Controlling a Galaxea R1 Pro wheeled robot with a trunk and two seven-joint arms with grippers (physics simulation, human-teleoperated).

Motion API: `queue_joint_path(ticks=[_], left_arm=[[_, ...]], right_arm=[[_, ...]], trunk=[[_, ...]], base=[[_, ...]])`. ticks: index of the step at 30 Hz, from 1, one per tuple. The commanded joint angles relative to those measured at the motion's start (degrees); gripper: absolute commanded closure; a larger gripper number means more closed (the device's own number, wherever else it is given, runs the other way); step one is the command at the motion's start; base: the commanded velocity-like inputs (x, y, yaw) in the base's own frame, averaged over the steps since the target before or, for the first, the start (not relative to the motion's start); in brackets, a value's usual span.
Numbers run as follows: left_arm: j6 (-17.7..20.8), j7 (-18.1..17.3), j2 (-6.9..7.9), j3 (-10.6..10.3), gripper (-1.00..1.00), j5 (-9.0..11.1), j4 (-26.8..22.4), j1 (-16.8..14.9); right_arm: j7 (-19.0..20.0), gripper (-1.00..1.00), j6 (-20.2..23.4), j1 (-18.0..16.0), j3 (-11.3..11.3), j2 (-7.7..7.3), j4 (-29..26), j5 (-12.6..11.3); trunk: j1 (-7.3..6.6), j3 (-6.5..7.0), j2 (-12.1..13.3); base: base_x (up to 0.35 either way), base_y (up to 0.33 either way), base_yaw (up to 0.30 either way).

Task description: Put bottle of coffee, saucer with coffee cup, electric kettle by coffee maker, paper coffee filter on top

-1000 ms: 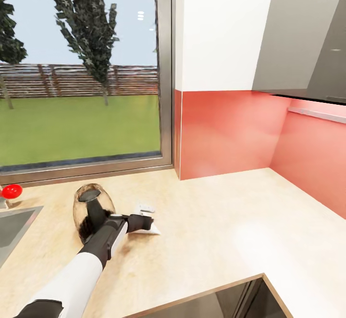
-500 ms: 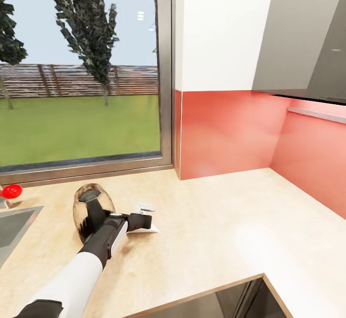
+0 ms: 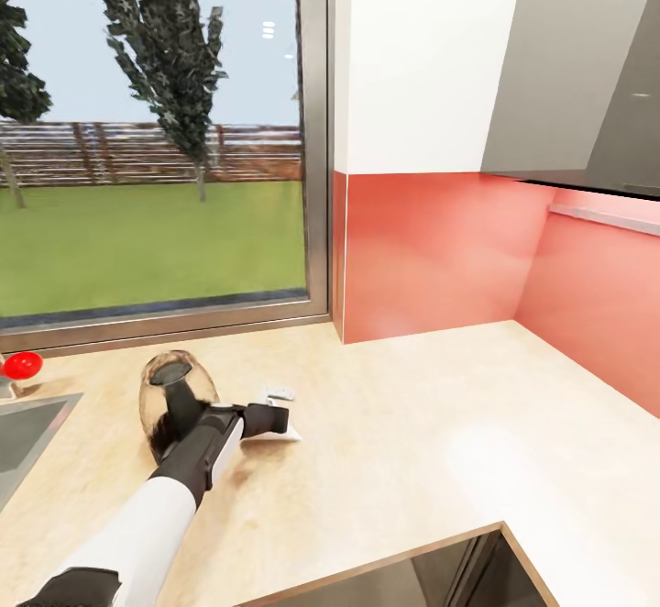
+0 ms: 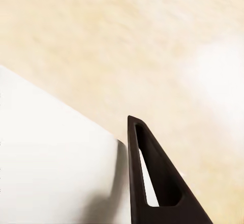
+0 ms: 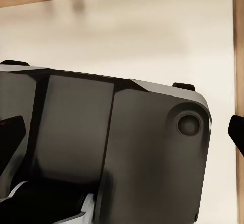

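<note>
The paper coffee filter is a white sheet just above the light-wood kitchen countertop, and my left gripper is shut on its near edge. In the left wrist view the filter lies against one black finger. The electric kettle, rounded glass with a black lid and handle, stands just left of that arm. My right gripper hangs open over my own dark body. The coffee maker, bottle of coffee, saucer, coffee cup and kitchen shelf are out of view.
A small white part of my left gripper shows just beyond the filter. The steel sink and a red knob are at the left. A window and red backsplash bound the counter behind. A dark panel sits at the front edge.
My left gripper has shifted slightly up and back with the paper filter in it. The kettle has not moved.
</note>
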Motion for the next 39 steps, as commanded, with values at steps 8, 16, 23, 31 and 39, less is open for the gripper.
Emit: queue_joint_path(ticks=[8, 16, 23, 31, 39], left_arm=[[1.02, -0.55, -0.19, 0.33, 1.0, -0.35, -2.56, -2.8], [5.9, -0.64, -0.78, 0.3, 1.0, -0.27, -4.21, -9.53], [6.28, -1.76, -0.97, 0.32, 1.0, -0.24, -4.4, -12.27], [6.45, -2.88, -0.93, 0.45, 1.0, -0.22, -8.55, -12.62], [6.48, -2.95, -0.89, 0.69, 1.0, -0.24, -9.83, -12.19]], right_arm=[[-0.03, -1.0, -0.14, -0.04, -0.06, 0.0, 0.02, 0.59], [-0.09, -1.0, -0.14, -0.04, -0.06, 0.0, 0.02, 0.59], [-0.09, -1.0, -0.14, -0.04, -0.06, 0.0, 0.02, 0.59], [-0.09, -1.0, -0.14, -0.04, -0.06, 0.0, -0.05, 0.59], [-0.09, -1.0, -0.14, -0.04, -0.06, 0.0, -0.15, 0.59]], trunk=[[0.04, -0.14, -0.13], [0.04, -0.14, -0.13], [0.04, -0.14, -0.13], [0.04, -0.14, -0.13], [0.04, -0.08, -0.13]], base=[[0.0, 0.0, 0.0], [0.0, 0.0, 0.0], [0.0, 0.0, 0.0], [-0.187, 0.0, 0.0], [-0.331, 0.0, 0.0]])
